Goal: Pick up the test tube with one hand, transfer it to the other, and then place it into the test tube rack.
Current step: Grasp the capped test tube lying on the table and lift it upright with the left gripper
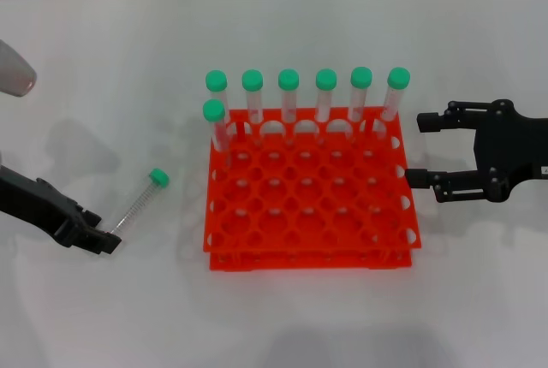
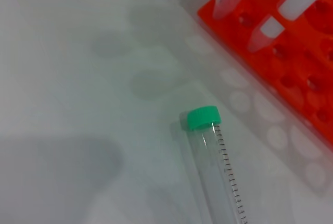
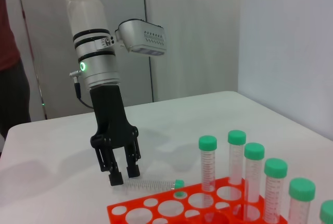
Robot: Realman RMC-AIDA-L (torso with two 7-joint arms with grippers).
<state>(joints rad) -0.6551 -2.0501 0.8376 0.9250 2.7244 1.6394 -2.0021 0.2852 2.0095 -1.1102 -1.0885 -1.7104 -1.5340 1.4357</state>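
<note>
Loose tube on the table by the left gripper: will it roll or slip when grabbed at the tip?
Likely rolls: the test tube is round and lies flat on the smooth table. Probably light and stiff, being clear and seemingly empty. The left gripper sits at its bottom end, far from the wider green cap, so it may pivot or slip.

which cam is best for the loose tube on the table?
Left wrist view: the test tube is seen close up, cap and graduations clear. Head view shows it small, its bottom end hidden by the left gripper. Right wrist view shows it lying low behind the test tube rack edge.
</note>
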